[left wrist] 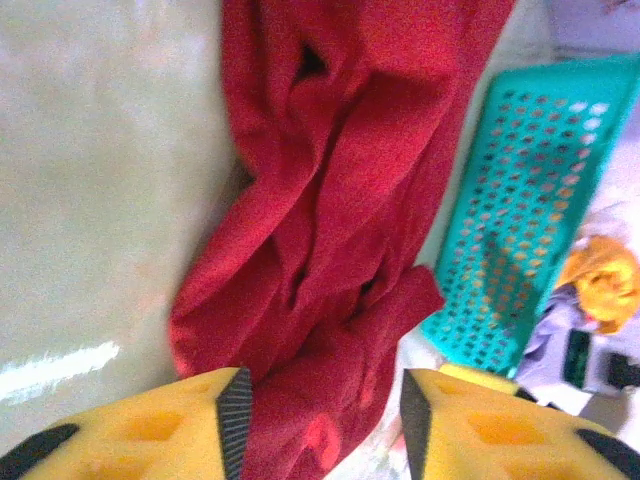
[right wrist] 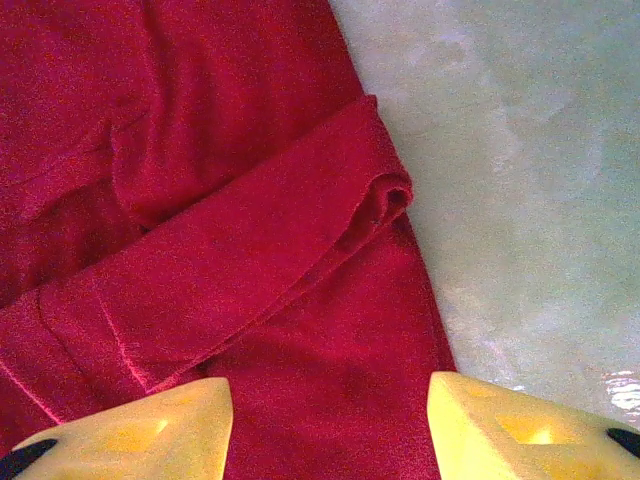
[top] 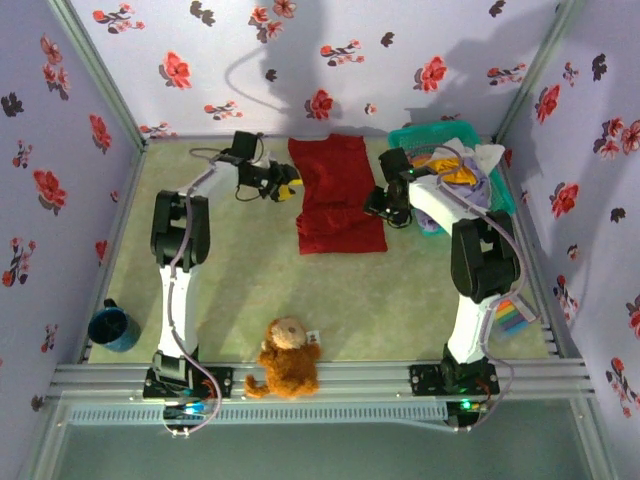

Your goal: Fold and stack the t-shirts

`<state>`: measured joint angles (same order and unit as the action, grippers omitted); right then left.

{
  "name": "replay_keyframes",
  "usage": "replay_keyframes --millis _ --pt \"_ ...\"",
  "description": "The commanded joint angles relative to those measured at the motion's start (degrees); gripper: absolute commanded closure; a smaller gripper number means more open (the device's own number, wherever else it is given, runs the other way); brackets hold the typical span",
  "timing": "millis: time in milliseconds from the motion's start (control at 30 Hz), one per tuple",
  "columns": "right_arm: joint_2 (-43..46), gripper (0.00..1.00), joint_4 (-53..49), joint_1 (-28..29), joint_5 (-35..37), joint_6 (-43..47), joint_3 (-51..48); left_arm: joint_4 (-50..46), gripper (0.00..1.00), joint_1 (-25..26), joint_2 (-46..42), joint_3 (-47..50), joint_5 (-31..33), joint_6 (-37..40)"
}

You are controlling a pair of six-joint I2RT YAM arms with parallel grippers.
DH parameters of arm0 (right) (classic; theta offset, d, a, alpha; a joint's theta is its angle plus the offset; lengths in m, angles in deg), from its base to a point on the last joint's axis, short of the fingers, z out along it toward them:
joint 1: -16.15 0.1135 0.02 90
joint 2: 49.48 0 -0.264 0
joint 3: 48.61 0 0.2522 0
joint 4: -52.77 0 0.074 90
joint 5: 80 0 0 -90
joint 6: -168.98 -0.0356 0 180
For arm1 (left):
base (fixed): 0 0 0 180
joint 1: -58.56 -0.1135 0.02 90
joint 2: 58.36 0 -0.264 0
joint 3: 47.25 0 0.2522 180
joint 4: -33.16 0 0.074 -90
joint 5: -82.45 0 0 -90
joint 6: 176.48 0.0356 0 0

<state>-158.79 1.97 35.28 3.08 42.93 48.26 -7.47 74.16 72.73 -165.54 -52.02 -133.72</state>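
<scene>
Red shirt lies mid-table, looks part-folded, L gripper & R gripper both open at its edges, other shirts in basket, so I reckon early, no stack yet.

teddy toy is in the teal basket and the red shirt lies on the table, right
No. The top external view shows the teddy toy at the near edge of the table, not in the teal basket; the red shirt does lie on the table.
</scene>
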Motion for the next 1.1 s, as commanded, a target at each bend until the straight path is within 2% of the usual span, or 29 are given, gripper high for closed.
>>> replay_keyframes --millis 0,167,533,600,833,933,1067 --pt "-0.42 0.44 0.04 0.29 -0.20 -0.43 1.90 -10.35 0.51 0.90 -5.82 4.94 2.79 8.48" --pt "-1.11 0.44 -0.57 0.29 -0.03 -0.25 3.41 -9.35 0.50 2.55 -9.26 11.52 3.04 8.84" --pt "-0.86 0.44 -1.71 0.22 0.41 0.37 3.94 -7.90 0.50 7.57 -7.34 12.67 2.02 7.62" --pt "-0.73 0.44 -1.64 0.20 0.50 0.37 3.68 -6.56 0.58 7.99 -7.29 13.11 1.46 6.64" --pt "-0.86 0.44 -1.63 0.20 0.41 0.37 3.70 -5.53 0.98 7.01 -5.13 9.52 -0.39 5.22" --pt "-0.88 0.44 -1.39 0.20 0.26 0.43 3.62 1.44 1.00 5.18 -4.85 10.40 -0.65 -0.21" --pt "-0.89 0.44 -0.20 0.24 -1.29 0.28 3.28 22.78 1.00 1.79 -3.19 13.98 -2.06 -16.44"
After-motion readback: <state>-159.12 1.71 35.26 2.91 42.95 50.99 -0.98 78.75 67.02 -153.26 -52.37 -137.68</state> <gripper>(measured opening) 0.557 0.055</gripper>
